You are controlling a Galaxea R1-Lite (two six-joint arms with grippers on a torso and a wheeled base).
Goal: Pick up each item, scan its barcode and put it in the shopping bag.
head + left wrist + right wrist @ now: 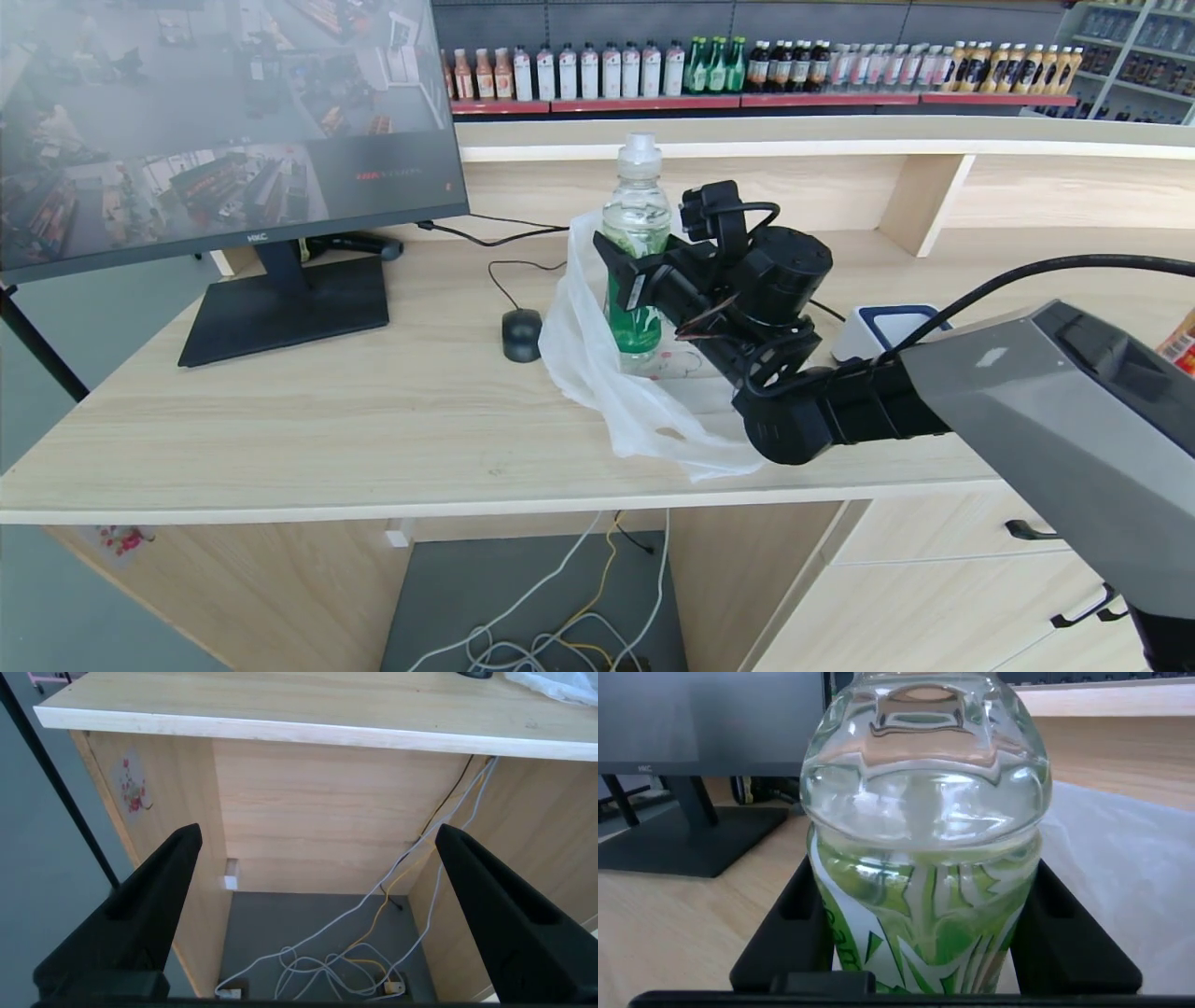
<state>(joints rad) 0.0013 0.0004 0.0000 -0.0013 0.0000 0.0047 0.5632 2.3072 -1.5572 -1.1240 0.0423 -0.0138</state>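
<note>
The right hand (639,280) clamps the bottle (637,213) upright at its middle. The bottle's base sits in the mouth of the bag (607,392) on the table (373,420), likely so it can drop in cleanly. The left hand (318,849) hangs wide open in front of the table edge, out of the way.

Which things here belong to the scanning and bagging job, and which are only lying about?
Job:
bottle, held in the right gripper
white shopping bag under it
white box with blue top, probably the scanner

Lying about:
monitor
mouse
cables under the counter
shelf bottles behind
</note>
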